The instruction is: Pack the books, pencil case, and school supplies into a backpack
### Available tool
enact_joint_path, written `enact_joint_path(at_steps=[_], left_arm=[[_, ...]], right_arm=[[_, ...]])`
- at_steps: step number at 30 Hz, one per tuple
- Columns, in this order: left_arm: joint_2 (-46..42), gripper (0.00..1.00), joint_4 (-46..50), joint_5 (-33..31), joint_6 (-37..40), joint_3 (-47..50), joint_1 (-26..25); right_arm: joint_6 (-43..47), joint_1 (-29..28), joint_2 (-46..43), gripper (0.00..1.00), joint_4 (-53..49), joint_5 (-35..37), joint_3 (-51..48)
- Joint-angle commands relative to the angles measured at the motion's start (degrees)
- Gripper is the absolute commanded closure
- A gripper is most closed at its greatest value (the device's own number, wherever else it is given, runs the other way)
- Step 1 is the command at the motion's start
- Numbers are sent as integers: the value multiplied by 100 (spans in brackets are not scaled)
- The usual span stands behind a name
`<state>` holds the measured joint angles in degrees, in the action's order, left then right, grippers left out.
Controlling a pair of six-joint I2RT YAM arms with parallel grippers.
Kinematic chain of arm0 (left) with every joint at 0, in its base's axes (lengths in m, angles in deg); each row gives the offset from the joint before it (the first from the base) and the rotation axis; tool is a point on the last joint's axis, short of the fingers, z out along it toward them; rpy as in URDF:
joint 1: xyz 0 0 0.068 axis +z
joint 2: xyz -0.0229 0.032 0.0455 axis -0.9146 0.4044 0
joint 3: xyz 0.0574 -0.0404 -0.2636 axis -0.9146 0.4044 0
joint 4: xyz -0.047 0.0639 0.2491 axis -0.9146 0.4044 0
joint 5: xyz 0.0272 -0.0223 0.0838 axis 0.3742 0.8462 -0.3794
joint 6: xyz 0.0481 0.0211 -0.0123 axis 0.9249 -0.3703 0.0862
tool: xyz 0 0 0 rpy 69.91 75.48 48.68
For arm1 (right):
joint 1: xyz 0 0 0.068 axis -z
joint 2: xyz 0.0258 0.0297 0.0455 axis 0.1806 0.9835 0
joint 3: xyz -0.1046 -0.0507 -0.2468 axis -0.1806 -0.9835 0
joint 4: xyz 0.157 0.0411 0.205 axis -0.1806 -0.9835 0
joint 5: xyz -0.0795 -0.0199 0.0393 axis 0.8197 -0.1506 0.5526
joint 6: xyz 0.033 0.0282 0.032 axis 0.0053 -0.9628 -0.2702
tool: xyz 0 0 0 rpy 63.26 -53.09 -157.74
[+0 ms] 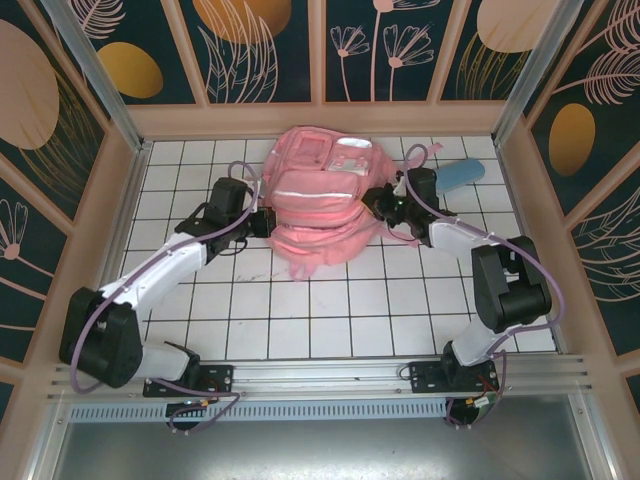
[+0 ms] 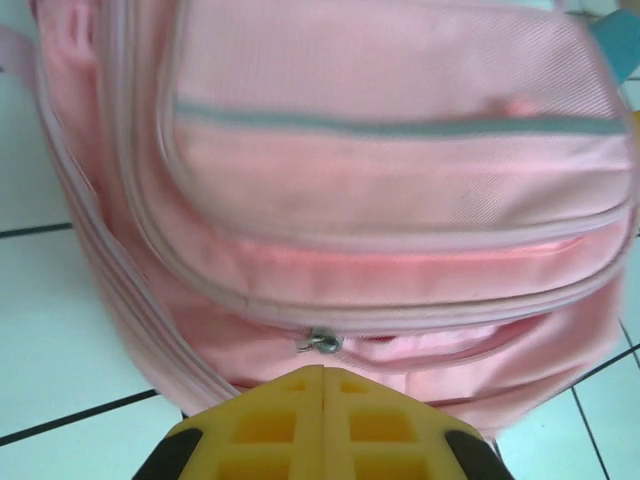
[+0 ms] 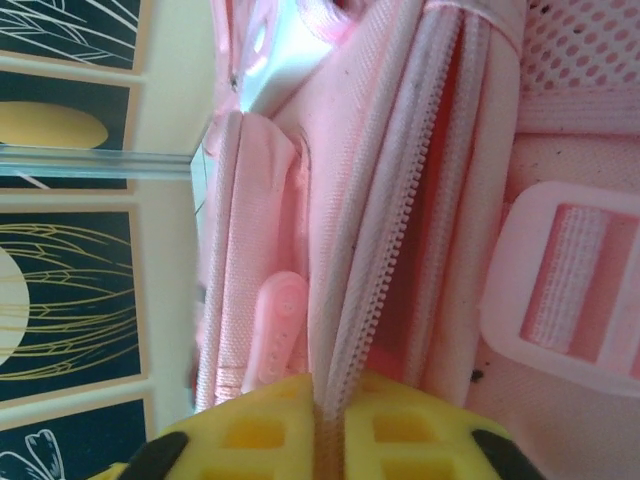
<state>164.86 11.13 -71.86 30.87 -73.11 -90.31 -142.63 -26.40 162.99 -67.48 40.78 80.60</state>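
**Desk:** What sits at the centre?

**Photographer:** A pink backpack lies flat on the white-tiled worktop, toward the far wall. Its front pockets and a pale strip face up. Two arms reach in from the near edge, one to each side of it.

**Desk:** The left pincer?

**Photographer:** The left pincer touches the bag's left flank. On its wrist camera the two yellow fingers are pressed flat together, with nothing seen between them. Their tips are right against a zip line low on the front, just below a small metal zip pull.

**Desk:** And the right?

**Photographer:** The right pincer is at the bag's right flank. Its wrist camera shows the yellow fingers clamped narrow on the bag's edge, and a strip of pink zip tape runs straight down into the seam between them. A pink rubber tab hangs just left of that tape. A pink buckle is to the right, with mesh above it.

**Desk:** Anything else on the tiles?

**Photographer:** A light blue pencil case lies on the worktop, near the backpack's right side but apart from it. It is beyond the right arm's wrist, close to a loose pink strap.
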Motion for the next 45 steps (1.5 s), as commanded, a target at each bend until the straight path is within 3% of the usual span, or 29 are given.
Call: enact_joint_path(at_steps=[1,3,7,9,17,29,38,45], left_arm=[[-43,100,-601,451,203,155,27],[-14,100,-721,588,228,161,-7],[131,100,-619,372,150,81,-45],[280,100,-399,113,118,5,-42],[577,73,-167,-337,-92,-52,-45],[748,56,-343,-593,-142,86,-41],[759,52,-646,-767,-281,202,-42],[754,52,-743,-573,-213,257,-45]], right_arm=[[-23,20,-239,71,249,-241,-81],[-257,-120,-346,58,247,-283,-221],[-357,-356,-493,50,-224,34,-378],[-101,-457,-552,48,-899,553,-290],[148,-985,-1314,46,-2785,2898,158],[-2275,-2229,-512,46,-2947,2648,1219],[-3770,-2381,198,47,-3176,2913,1499],[-3929,-2365,673,57,-3091,3275,1799]])
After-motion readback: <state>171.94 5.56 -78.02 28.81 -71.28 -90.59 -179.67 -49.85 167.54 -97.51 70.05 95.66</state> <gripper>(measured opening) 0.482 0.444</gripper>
